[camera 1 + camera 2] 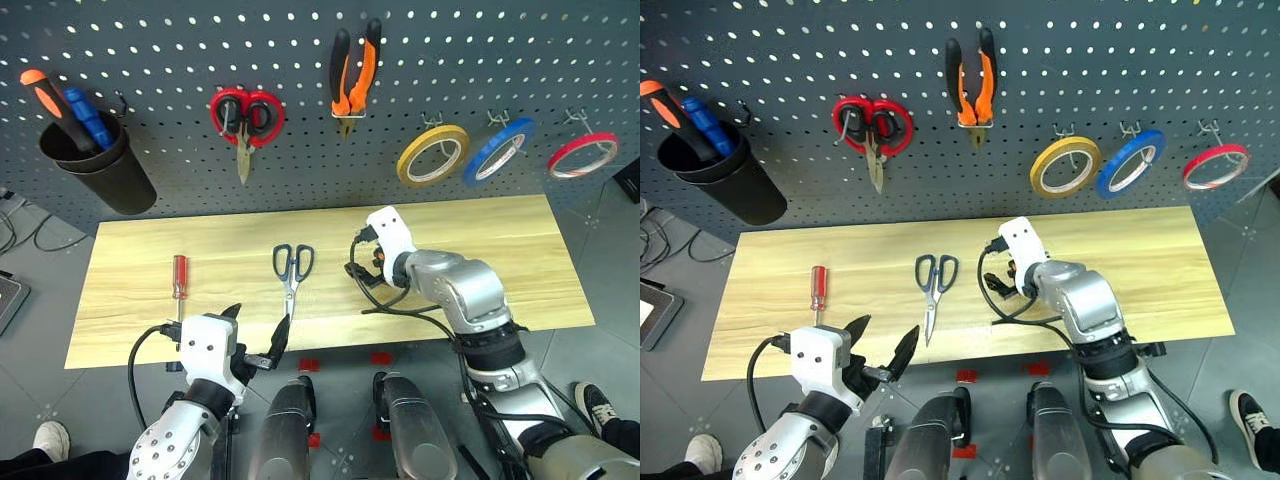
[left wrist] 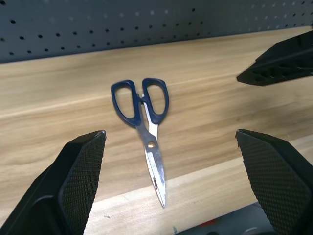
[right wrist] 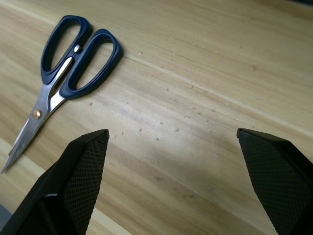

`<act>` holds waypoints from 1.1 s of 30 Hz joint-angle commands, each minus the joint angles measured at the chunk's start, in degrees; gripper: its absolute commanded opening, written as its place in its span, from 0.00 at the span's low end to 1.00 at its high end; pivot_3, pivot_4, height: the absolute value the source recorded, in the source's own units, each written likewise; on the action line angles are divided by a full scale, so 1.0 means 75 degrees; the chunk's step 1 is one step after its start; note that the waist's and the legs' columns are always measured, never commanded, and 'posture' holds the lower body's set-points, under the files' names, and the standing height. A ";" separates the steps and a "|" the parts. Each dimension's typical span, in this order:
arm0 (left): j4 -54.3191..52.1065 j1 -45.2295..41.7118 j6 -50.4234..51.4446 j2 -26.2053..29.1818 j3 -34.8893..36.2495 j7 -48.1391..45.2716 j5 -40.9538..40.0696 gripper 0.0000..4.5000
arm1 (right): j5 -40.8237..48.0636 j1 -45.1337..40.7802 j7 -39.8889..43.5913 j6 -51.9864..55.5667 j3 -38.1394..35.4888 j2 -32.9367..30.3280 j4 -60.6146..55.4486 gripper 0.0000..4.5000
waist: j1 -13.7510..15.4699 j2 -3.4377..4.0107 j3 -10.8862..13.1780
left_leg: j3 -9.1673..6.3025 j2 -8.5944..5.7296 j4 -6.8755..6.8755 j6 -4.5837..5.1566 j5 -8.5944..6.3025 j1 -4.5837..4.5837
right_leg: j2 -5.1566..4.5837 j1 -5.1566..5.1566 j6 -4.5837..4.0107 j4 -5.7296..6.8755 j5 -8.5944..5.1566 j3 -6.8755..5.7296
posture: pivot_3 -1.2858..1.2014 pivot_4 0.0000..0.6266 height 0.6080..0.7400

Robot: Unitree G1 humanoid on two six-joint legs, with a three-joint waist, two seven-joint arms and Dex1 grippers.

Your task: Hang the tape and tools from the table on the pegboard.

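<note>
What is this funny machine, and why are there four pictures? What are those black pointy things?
It's a robot with two arms. Two pictures come from cameras in its head, looking down at a wooden table and a grey pegboard. The other two come from little cameras on its wrists. The black pointy things are its fingers, which it uses to pinch things. Both the left gripper and the right gripper are open and hold nothing. On the table lie blue scissors and a small red screwdriver. Already hanging on the board are pliers, red scissors, and yellow, blue and red tape. A black cup holds more screwdrivers.
</note>
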 commanded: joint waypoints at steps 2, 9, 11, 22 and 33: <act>-0.0500 0.0437 -0.0104 0.0039 0.0146 -0.0018 -0.0086 1.00 | 0.0042 -0.0430 -0.0555 0.0756 -0.0426 0.0700 0.0043 1.00 | -0.0019 0.0003 0.0012 | 0.0003 0.0004 -0.0008 0.0000 0.0000 -0.0004 | 0.0003 -0.0007 -0.0001 -0.0003 -0.0001 0.0002 | 0.50 0.73 1.00; -0.0425 0.0619 -0.0184 0.0258 0.1039 -0.0142 -0.0240 1.00 | 0.0083 -0.0317 -0.0844 0.1084 -0.0487 0.1159 -0.0153 1.00 | 0.0034 0.0005 0.0025 | 0.0006 0.0003 -0.0016 0.0000 0.0000 -0.0013 | 0.0000 -0.0024 -0.0003 -0.0010 -0.0003 0.0003 | 0.52 0.71 1.00; -0.0271 0.0094 0.0012 0.0416 0.1106 -0.0032 -0.0089 1.00 | 0.0105 -0.0170 -0.0580 0.0669 -0.0418 0.0706 -0.0286 1.00 | 0.0116 0.0011 0.0032 | -0.0002 0.0001 -0.0014 -0.0001 0.0000 -0.0013 | 0.0000 -0.0022 -0.0003 -0.0008 -0.0003 -0.0006 | 0.52 0.71 1.00; 0.1474 -0.2842 0.0917 0.0858 0.0760 0.0335 0.0581 1.00 | 0.1411 0.0919 0.1889 -0.1415 -0.1053 -0.1579 -0.2040 1.00 | 0.0039 0.0011 0.0041 | 0.0017 0.0004 -0.0007 -0.0006 0.0004 -0.0013 | 0.0027 -0.0022 0.0012 -0.0003 0.0002 -0.0017 | 0.48 0.64 1.00; 0.3768 -0.4787 0.1914 0.0391 0.0099 0.0905 0.1256 1.00 | 0.3882 0.1965 0.4781 -0.2258 -0.1930 -0.3179 -0.2900 1.00 | -0.0170 -0.0035 0.0063 | 0.0020 -0.0001 0.0008 -0.0004 0.0003 -0.0011 | 0.0023 -0.0010 0.0024 0.0001 0.0010 -0.0018 | 0.44 0.65 1.00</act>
